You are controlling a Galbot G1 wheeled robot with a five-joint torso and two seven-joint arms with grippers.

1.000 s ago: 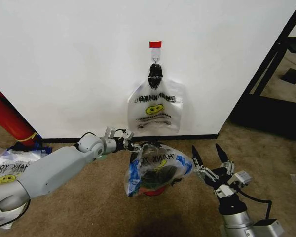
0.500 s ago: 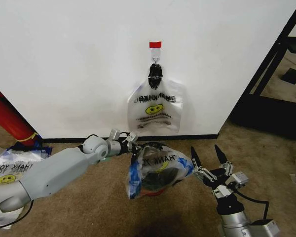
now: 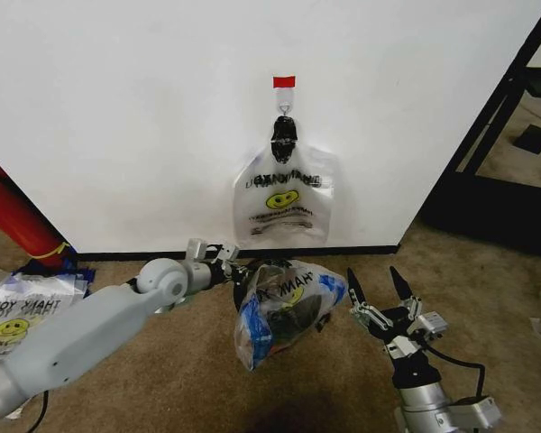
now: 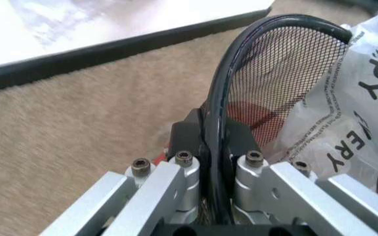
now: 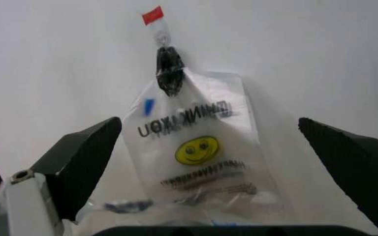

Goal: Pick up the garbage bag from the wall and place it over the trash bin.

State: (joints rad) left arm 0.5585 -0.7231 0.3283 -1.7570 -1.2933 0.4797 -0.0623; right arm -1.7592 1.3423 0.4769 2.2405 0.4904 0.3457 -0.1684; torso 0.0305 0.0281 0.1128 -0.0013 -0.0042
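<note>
Left gripper [image 3: 232, 267] is clamped on the black rim of the wire-mesh trash bin [image 4: 277, 73], one finger on each side of the wire. Draped over the bin just beyond those fingers hangs the garbage bag [image 3: 284, 302], crinkled and sagging. Right gripper [image 3: 377, 290] waits beside the bag, fingers spread wide and holding nothing, facing the wall [image 3: 144, 117].

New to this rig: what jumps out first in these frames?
The left gripper is clamped on the black rim of the trash bin, which tilts on the carpet with the garbage bag draped over it. The right gripper waits open just beside it. On the wall, a like bag hangs from a black clip.
</note>
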